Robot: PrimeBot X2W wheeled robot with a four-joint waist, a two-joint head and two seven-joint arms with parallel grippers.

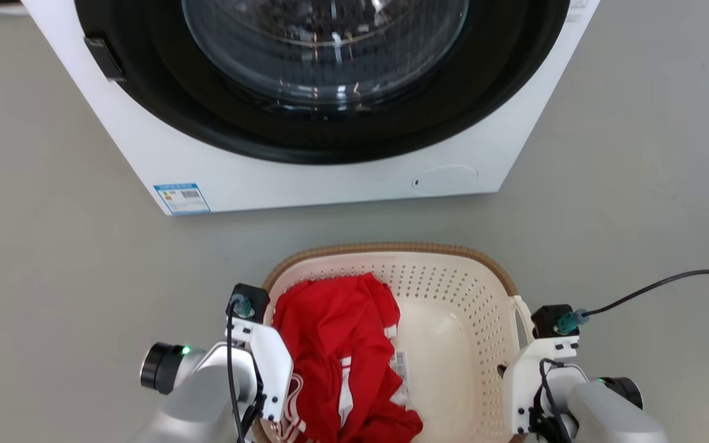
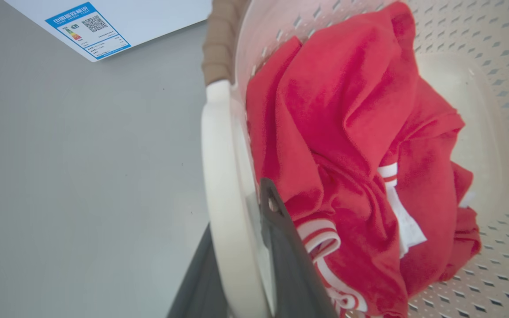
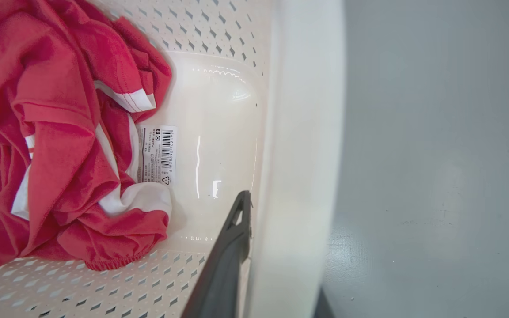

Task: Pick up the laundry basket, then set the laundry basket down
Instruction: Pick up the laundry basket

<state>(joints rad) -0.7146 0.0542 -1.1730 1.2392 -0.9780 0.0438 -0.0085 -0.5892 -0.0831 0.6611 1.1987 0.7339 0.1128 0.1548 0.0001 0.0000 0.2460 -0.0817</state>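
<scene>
Where we stand: facing washing machine [image 1: 330, 178];
left gripper [image 2: 237, 212]: clamped on handle of laundry basket [image 1: 453, 277];
right gripper [image 3: 281, 247]: clamped likewise

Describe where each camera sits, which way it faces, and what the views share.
Head view: on the head, facing down at the laundry basket before the washing machine; left forearm and right forearm show.
Left wrist view: on that wrist, facing along the left gripper, fingers straddling a basket handle.
Right wrist view: likewise, right gripper straddling the other handle.
Shared: all show the red garment.
</scene>
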